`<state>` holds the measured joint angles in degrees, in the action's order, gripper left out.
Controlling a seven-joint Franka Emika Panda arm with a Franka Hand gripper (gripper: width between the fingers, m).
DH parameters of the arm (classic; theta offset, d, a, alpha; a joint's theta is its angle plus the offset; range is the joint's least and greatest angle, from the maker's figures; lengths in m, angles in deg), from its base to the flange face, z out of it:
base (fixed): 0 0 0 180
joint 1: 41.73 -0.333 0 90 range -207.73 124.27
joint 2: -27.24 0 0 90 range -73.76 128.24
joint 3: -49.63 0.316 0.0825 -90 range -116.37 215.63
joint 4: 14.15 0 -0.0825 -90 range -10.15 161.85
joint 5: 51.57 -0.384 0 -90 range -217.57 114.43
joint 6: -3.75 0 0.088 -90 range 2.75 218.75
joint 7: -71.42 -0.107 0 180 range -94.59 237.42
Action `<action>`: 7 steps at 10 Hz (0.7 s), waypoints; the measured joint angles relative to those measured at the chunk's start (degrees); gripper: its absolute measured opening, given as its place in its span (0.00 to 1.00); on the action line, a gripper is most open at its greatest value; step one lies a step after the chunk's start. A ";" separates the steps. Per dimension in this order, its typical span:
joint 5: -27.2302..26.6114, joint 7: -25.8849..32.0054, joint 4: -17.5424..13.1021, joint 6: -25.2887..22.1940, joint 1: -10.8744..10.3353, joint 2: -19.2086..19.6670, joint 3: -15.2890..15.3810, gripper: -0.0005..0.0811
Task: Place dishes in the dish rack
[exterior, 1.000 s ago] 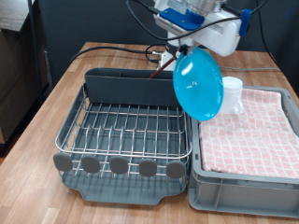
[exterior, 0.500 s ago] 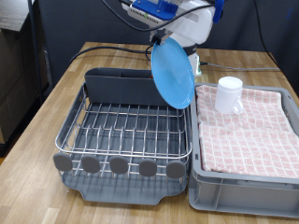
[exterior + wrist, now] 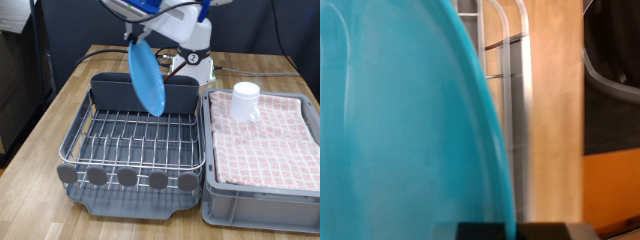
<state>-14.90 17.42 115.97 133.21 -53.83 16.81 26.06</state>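
The bright-blue plate [image 3: 148, 78] hangs on edge, tilted, above the back of the silver wire dish rack [image 3: 100, 150], in front of its grey caddy [image 3: 110, 95]. My gripper [image 3: 138, 38] is shut on the plate's upper rim and holds it clear of the wires. In the wrist view the plate [image 3: 400, 120] fills most of the picture, with rack wires [image 3: 510, 60] beyond it. The white mug [image 3: 245, 100] stands in the grey crate on the pink checked cloth, at the exterior view's right. The wooden spoon's handle sticks out of the caddy. The rack holds no dishes.
The grey crate [image 3: 215, 205] with pink checked cloth stands right next to the rack on the wooden table [image 3: 60, 100]. Round grey tabs [image 3: 125, 178] line the rack's front. Cables [image 3: 110, 50] run behind the caddy. A white arm base [image 3: 195, 65] stands at the back.
My gripper has carried the blue plate from above the crate's edge towards the exterior view's left, to over the rack's back. The plate has turned more edge-on. The mug has not moved.
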 joint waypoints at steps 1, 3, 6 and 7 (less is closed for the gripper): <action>2.08 2.74 -0.06 2.06 0.64 0.27 -1.38 0.03; 5.46 9.18 -0.08 8.85 1.32 1.13 -3.51 0.03; 5.47 7.99 -0.08 8.43 1.32 1.39 -3.66 0.03; 6.45 8.05 -0.19 8.96 1.34 1.90 -4.11 0.03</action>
<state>-8.45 25.48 115.79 142.17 -52.49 18.72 21.95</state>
